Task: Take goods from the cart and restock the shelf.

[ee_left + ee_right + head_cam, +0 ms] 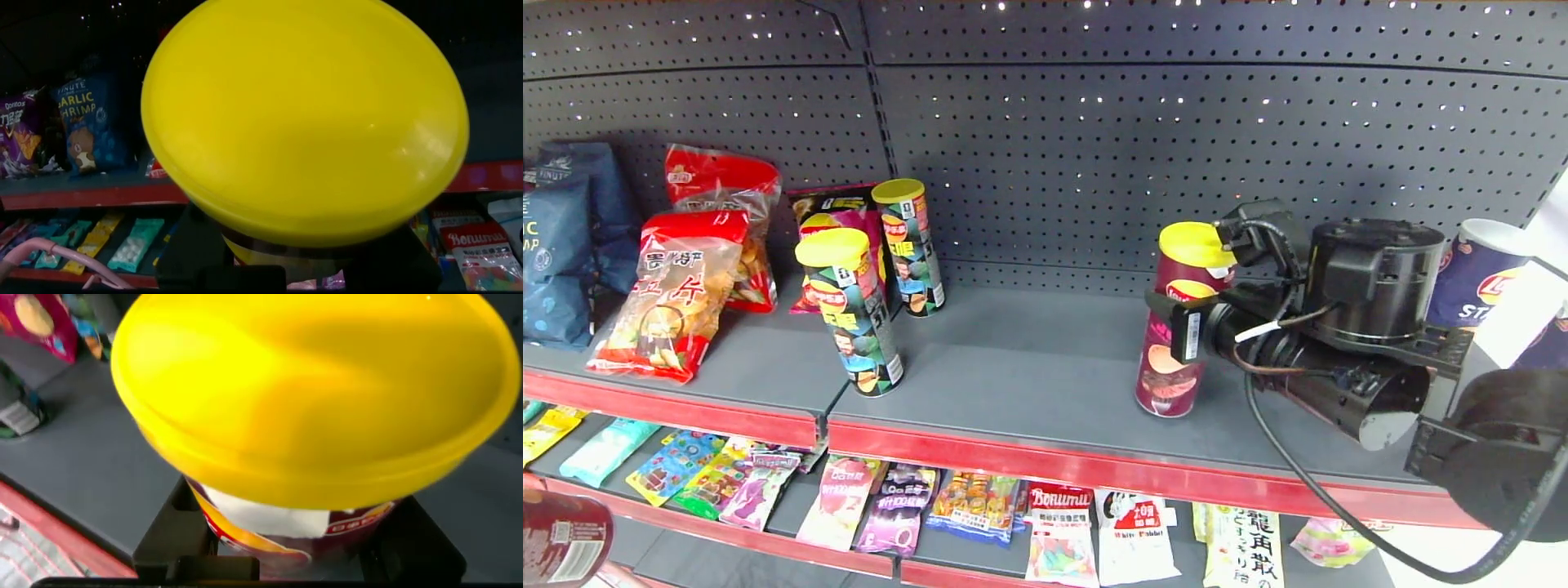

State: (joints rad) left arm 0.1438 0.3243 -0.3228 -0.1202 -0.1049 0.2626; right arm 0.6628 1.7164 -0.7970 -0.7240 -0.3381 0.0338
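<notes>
The right end effector (1186, 325) is clenched on the maroon can (1172, 380), its fingers (1176, 322) gripping the body at mid-height, below the yellow lid (1194, 243). The maroon can stands upright on the grey shelf (1029, 367), near the red front edge (1013, 453) and well forward of the pegboard back panel (1094, 163). A blue can (1474, 273) stands behind and to the right of the maroon can, partly hidden by the arm. A green-patterned can (854, 314) stands upright well to the left of the maroon can, with a matching can (911, 245) behind it; red snack bags (670, 294) lie farther left. The left end effector (298, 263) is grasping a second maroon can (560, 539), far to the left of and lower than the maroon can. Sachets (980, 506) lie on the lower shelf (678, 563), beneath the maroon can.
</notes>
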